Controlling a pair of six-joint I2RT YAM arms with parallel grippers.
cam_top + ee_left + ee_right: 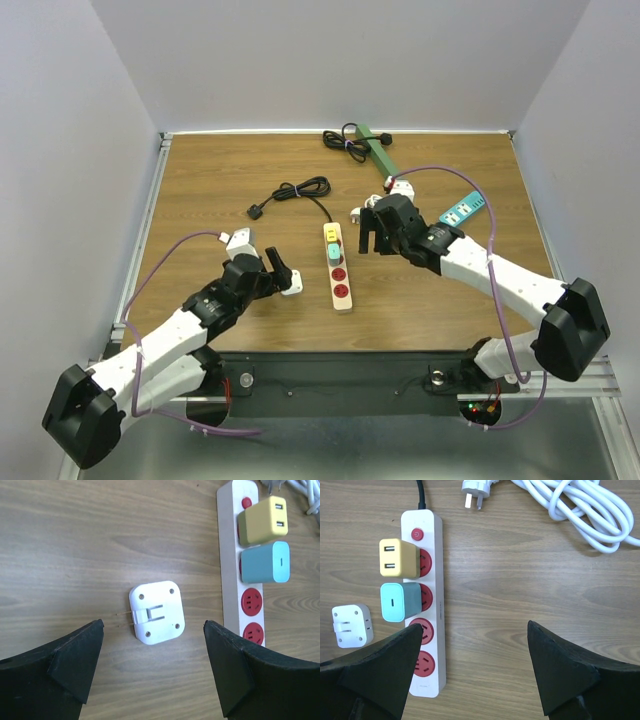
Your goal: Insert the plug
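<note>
From high behind the near edge we overlook the whole table (220, 200). Our two wrist cameras look straight down from close by; both share the power strip (227, 580) and white plug (157, 612).

In the left wrist view the power strip (227, 575) runs off the top edge and its lower end vanishes behind one finger (250, 680) of the left gripper (153, 624); the white cable (306, 492) is only a corner sliver. In the right wrist view a finger (380, 675) of the right gripper (475, 624) covers part of the strip's two lower sockets, the black cord (421, 492) exits the top edge, and the white cable is clipped at right.
</note>
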